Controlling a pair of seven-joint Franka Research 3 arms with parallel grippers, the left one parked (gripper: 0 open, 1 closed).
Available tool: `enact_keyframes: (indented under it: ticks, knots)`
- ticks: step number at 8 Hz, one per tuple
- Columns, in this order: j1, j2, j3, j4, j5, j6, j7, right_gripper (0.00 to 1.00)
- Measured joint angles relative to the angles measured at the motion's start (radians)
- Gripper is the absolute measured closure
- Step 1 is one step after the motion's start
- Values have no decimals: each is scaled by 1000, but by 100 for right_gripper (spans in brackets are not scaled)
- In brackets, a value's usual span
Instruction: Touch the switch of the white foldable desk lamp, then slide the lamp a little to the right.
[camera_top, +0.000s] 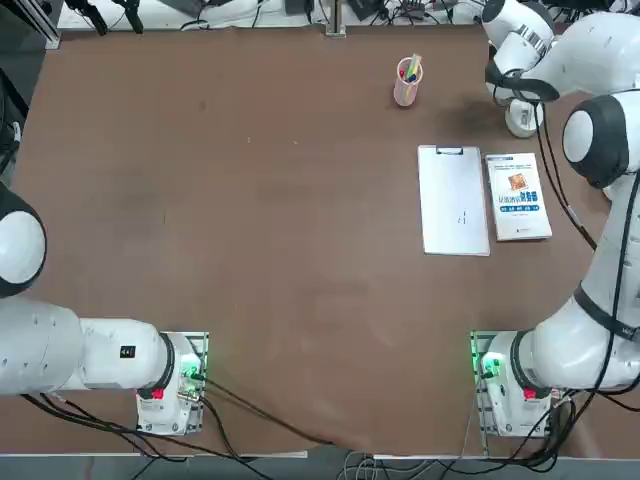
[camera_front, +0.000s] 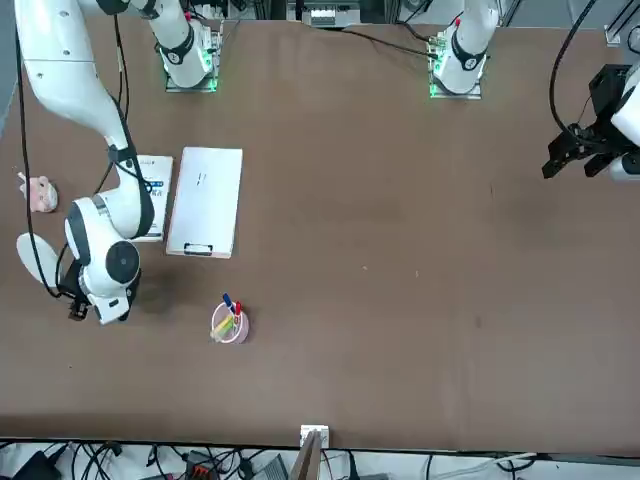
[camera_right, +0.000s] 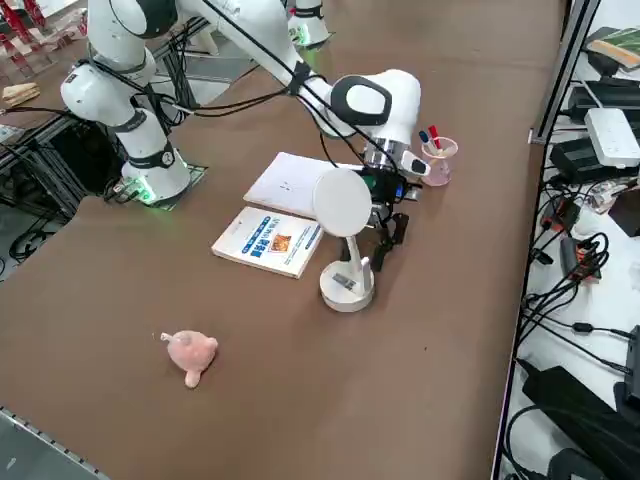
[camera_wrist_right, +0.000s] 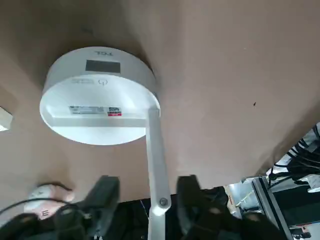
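Observation:
The white foldable desk lamp stands at the table's far right, its round disc base flat on the brown top and its flat head raised on the thin slanted arm. A small power mark shows on the base near a grey panel. My right gripper hovers behind and above the base, open, with one dark finger on each side of the lamp's arm and not touching it. In the right side view the gripper hangs just beyond the lamp's head. From the top view only part of the base shows under my wrist.
A pink pen cup stands left of the lamp. A white clipboard and a book lie nearer my base. A pink plush toy lies near the table's right edge.

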Motion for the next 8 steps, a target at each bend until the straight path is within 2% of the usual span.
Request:
enact_keyframes:
  ticks: [2,3,7,8]
  knots:
    - [0,8,0,14,-9,2,0,78]
    - [0,8,-1,14,-9,-3,0,84]
    - [11,5,-1,23,-6,-7,-3,84]
    - [10,0,-1,35,24,-38,-1,84]
